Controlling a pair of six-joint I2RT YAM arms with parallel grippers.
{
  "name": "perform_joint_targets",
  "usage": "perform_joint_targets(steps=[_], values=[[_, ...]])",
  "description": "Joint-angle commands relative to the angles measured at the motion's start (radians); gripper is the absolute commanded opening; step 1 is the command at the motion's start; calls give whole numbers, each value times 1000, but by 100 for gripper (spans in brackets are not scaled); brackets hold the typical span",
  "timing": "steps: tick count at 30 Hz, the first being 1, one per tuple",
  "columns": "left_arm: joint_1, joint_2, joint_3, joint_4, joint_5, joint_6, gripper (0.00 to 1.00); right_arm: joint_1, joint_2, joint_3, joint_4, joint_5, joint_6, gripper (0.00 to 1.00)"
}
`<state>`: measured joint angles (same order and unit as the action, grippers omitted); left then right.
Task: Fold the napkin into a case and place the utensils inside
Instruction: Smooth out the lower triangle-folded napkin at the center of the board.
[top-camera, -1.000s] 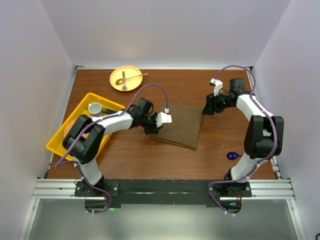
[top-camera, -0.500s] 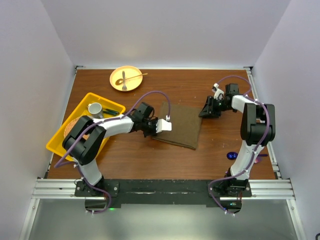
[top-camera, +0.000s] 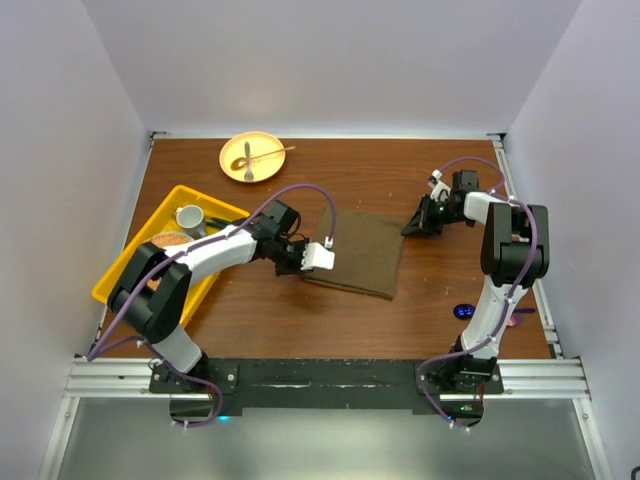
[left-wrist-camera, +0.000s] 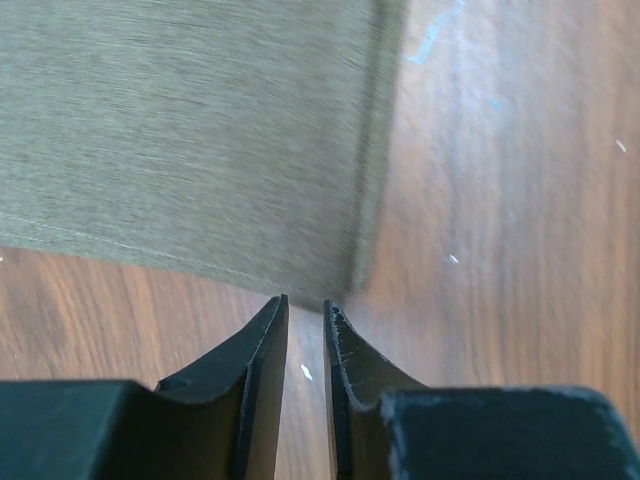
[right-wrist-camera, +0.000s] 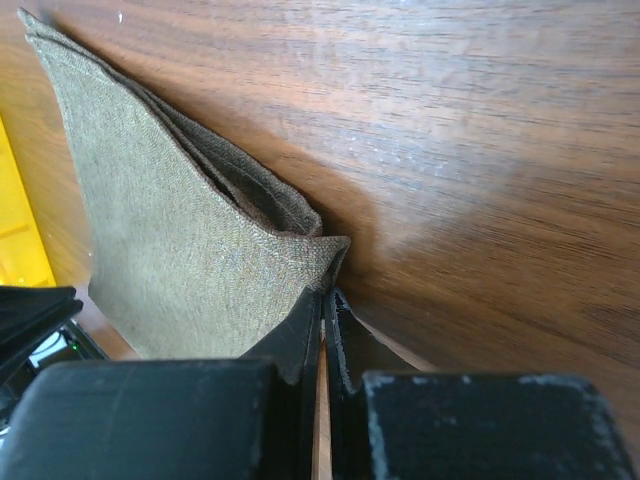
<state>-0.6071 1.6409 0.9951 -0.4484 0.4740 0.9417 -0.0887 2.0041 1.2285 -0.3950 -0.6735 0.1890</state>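
A brown wooden table (top-camera: 380, 175) is seen. A folded napkin (top-camera: 360, 255) is spread at its middle. A plate (top-camera: 232, 165) is set near the far edge, a tray (top-camera: 215, 202) at the left, a spoon (top-camera: 465, 311) at the near right.

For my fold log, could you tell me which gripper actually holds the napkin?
The right gripper: its jaws are shut on a corner of the napkin. The left gripper has only bare table in its narrow gap.
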Motion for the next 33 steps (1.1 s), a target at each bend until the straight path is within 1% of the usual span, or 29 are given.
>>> perform_joint_targets(steps=[1,3,4,8,11,17,20,22,25,26,28,29,30,31,33], values=[[4,-23,16,-118,64,135,25,-14,4,11,25,14,21,1],[3,-6,19,-112,54,135,26,-13,5,11,24,9,23,4],[3,3,25,-107,52,132,27,-13,5,12,21,6,23,7],[1,33,30,-69,41,124,29,-14,8,14,10,2,26,13],[-5,42,31,-39,31,123,29,-14,16,22,-2,-1,24,16],[-10,33,28,2,20,111,33,-16,18,26,-8,-5,23,17],[-10,17,17,25,11,115,41,-16,19,22,-10,-5,23,17],[-14,22,11,28,11,132,42,-17,22,22,-10,-6,23,17],[-19,37,8,17,8,150,37,-16,25,23,-10,-5,26,18],[-19,37,7,14,8,155,31,-16,25,23,-10,-5,26,18],[-19,36,4,13,6,163,25,-17,28,26,-11,-6,30,20],[-19,34,4,13,5,166,18,-16,30,28,-11,-8,30,21],[-19,25,4,13,0,169,15,-17,31,28,-11,-6,35,22],[-20,19,5,14,0,169,9,-17,32,29,-13,-6,35,24],[-20,-4,16,4,0,170,4,-16,32,31,-16,-5,33,27]])
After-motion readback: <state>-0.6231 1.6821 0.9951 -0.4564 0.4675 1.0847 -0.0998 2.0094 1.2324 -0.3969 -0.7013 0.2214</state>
